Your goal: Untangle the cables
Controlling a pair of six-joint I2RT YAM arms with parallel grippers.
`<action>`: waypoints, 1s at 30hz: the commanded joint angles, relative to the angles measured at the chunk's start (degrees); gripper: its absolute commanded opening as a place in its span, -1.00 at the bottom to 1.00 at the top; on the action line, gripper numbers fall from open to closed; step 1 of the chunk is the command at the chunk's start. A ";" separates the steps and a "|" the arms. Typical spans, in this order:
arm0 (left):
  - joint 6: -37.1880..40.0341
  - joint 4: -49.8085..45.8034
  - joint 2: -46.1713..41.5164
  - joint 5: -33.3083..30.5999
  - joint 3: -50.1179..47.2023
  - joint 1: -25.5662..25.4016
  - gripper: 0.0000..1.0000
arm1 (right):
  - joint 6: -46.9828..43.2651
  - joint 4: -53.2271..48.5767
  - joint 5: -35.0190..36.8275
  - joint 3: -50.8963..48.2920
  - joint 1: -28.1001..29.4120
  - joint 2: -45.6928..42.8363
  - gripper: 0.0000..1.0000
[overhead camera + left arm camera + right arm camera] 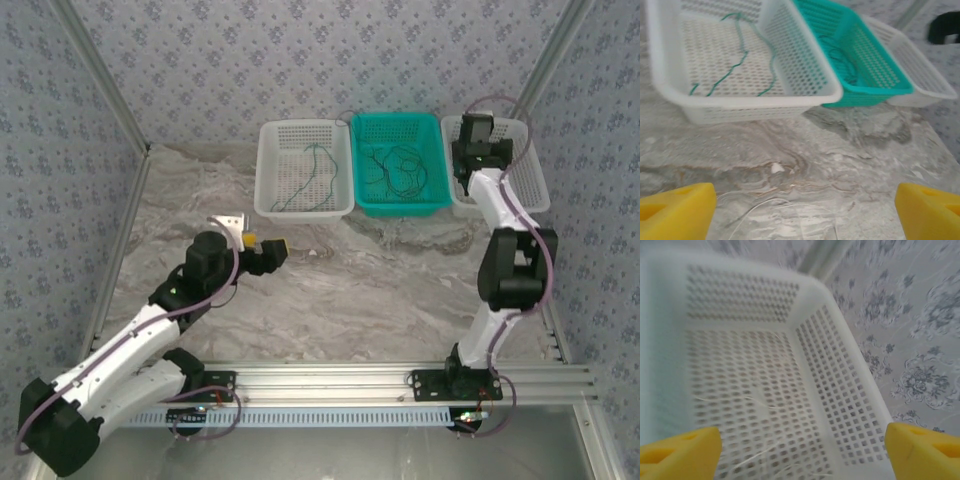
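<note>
The left arm (130,345) was stretched high toward 1 o'clock, the left fingers (675,210) spread wide over a whitish cable (765,202) on the bench (380,290). The right arm (497,215) was reached toward 12 o'clock, the right fingers (680,450) held wide open above a white basket (840,390) with pale cables (752,402). Tangled cables (398,168) were seen in the teal basket (395,118).

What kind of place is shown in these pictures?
Probably a robot test booth, not a home: a white-and-black left arm and right arm bolted to an aluminium rail, a marble-patterned tabletop, and floral-patterned walls between metal posts.
</note>
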 commanded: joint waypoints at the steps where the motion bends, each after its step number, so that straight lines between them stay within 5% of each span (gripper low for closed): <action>1: -7.53 -7.53 2.41 -3.85 2.86 0.68 0.81 | 7.26 -3.42 -12.03 -4.42 5.68 -8.85 0.71; 8: -19.88 -12.68 5.20 -9.22 2.43 1.25 0.76 | 13.93 -12.32 -28.35 -15.41 24.12 -24.45 0.73; 17: -23.63 -16.62 8.70 -10.25 1.86 2.07 0.73 | 24.69 -23.08 -22.68 -22.57 44.60 -23.64 0.73; 27: -23.36 -16.56 13.64 -8.41 0.18 1.98 0.72 | 29.96 -11.00 -29.19 -29.55 47.47 -12.86 0.67; 30: -21.40 -14.35 15.51 -6.27 -0.43 2.03 0.73 | 29.05 -8.08 -32.06 -30.12 47.41 -8.62 0.51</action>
